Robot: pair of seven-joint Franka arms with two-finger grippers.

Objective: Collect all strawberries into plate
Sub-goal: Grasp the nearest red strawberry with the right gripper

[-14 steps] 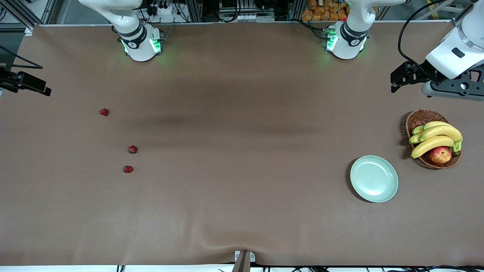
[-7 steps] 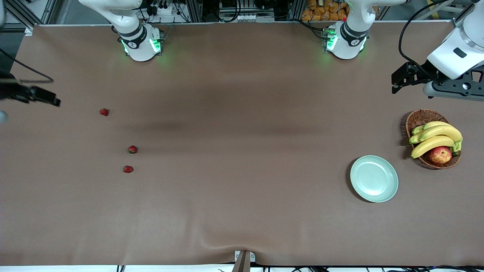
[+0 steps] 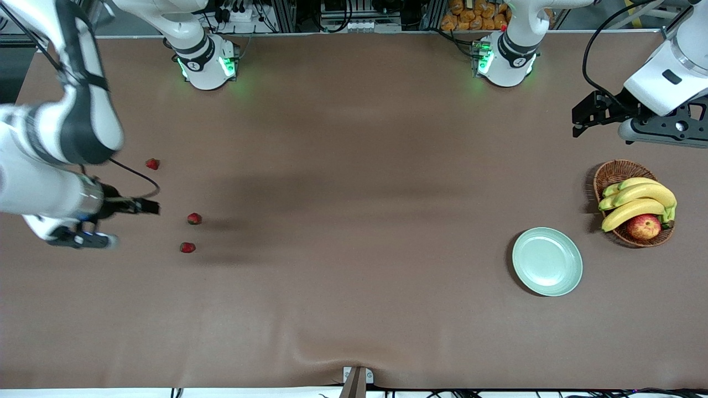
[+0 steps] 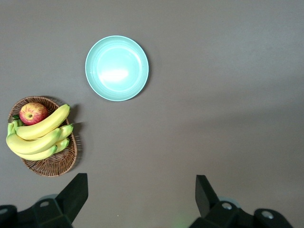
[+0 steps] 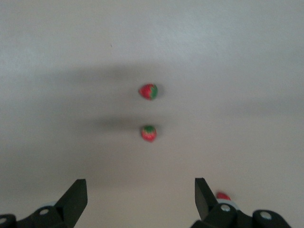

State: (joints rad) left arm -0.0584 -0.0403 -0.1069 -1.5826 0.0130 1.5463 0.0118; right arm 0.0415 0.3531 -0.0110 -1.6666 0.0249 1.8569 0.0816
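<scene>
Strawberries: three loose on the table, plate (image 3: 547, 261) empty

We count one round mint plate beside the basket (image 3: 614, 172) at the left arm's end, then three strawberries (image 3: 194, 219) (image 3: 187, 247) (image 3: 152, 163) at the right arm's end; their pointing is unreadable. Left gripper (image 4: 140, 194) waits spread above the basket; right gripper (image 5: 140, 197) hangs spread above the berries.

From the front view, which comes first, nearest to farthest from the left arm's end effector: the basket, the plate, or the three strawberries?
The left end effector hangs open over the table's left-arm end.
1. Basket, just under it, at that end.
2. Plate, beside the basket, nearer the front camera.
3. Strawberries, all at the right arm's end; too alike to rank among themselves.
</scene>
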